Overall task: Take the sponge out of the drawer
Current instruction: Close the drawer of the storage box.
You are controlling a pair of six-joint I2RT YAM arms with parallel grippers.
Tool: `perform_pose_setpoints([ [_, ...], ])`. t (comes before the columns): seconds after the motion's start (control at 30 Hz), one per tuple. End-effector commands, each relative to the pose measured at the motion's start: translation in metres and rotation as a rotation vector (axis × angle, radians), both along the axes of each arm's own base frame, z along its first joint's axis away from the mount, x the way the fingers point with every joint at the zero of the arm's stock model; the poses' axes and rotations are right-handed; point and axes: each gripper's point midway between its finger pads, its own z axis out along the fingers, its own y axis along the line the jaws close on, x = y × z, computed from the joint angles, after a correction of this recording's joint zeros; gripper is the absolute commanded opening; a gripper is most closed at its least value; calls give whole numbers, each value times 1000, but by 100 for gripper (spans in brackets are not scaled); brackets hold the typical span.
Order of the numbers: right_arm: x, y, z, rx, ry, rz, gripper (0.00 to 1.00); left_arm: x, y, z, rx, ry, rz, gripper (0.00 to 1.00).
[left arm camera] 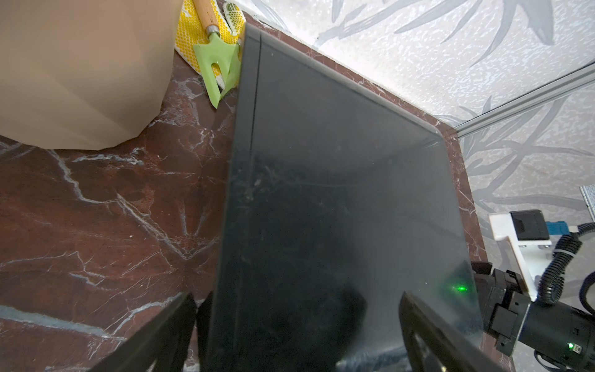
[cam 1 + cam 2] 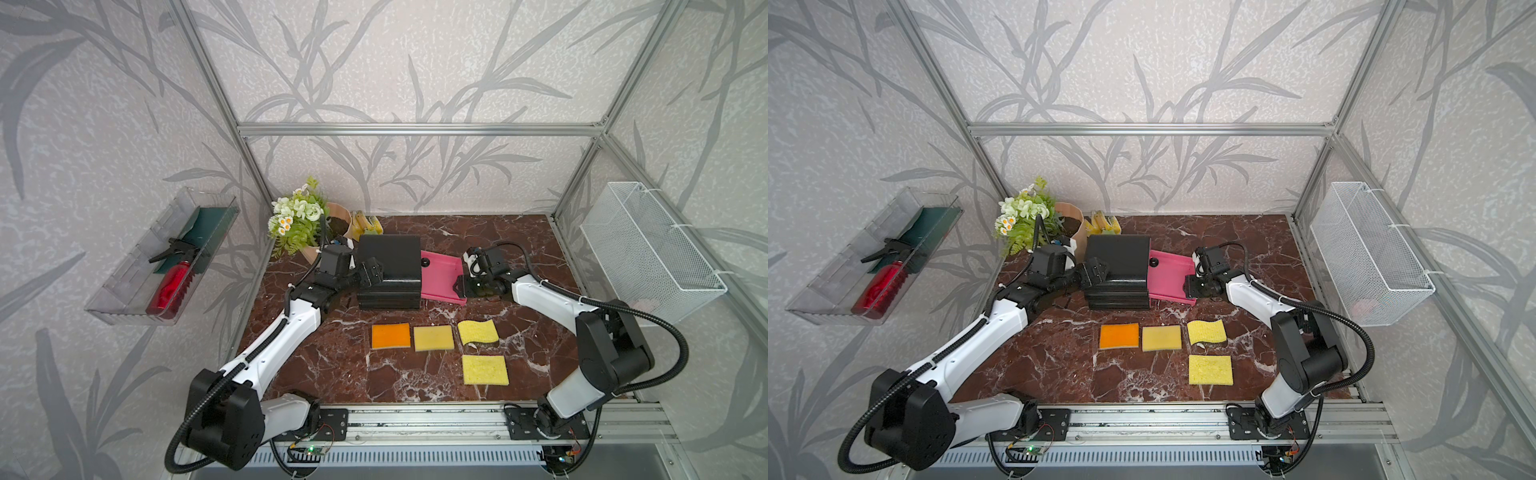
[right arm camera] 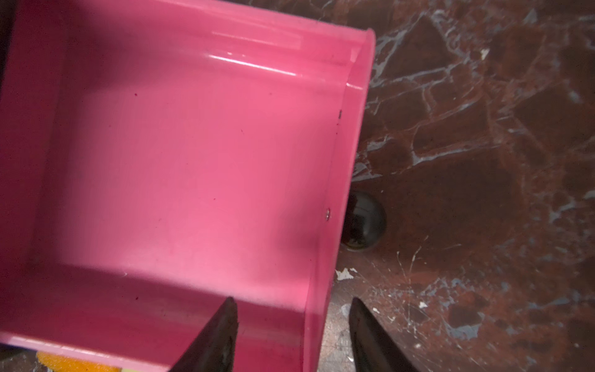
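Four sponges lie flat on the marble table [image 2: 332,374], all outside the drawer and in front of the black cabinet [image 2: 388,266]. Which of them the task means cannot be told.

- The orange sponge [image 2: 390,336] is a thin square with a paler rim.
- The pale yellow sponge [image 2: 433,338] lies just beside it, apart from it. It is the same shape, with a dull, smooth top.
- The wavy yellow sponge [image 2: 478,332] is brighter and coarse-pored, with one curved edge and a lifted corner.
- The square yellow sponge [image 2: 485,370] lies nearer the rail, below the wavy one. It is bright, porous and flat.

All four appear in both top views. None touches a gripper.

The pink drawer [image 2: 440,274] is pulled out of the cabinet's right side. In the right wrist view the part of its floor in view is smooth, glossy pink. A black knob [image 3: 363,222] sits on the outside of its front wall. A sliver of the orange sponge [image 3: 64,364] shows past the drawer's side wall.

The right gripper [image 3: 296,338] has its jaws parted across the drawer's front wall near a corner. One finger is inside, one outside, and there is a gap on each side.

The left gripper [image 1: 296,338] is spread wide at the cabinet's left side. One finger is off the side and the other is over the top.
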Motion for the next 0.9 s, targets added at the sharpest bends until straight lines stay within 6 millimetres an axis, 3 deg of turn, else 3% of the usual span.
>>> perform_pose_setpoints([
  [0.0,-6,1,-12,12,44,-3,55,0,-4,6,-34,-19,-11,97],
  [0.2,-6,7,-16,29,58,1,46,2,-7,5,-46,-13,-20,97],
  [0.63,0,10,-10,0,52,3,6,2,-9,5,-50,-17,-29,97],
  [0.87,8,12,14,-24,-7,20,4,2,-10,6,-54,-21,-34,97],
])
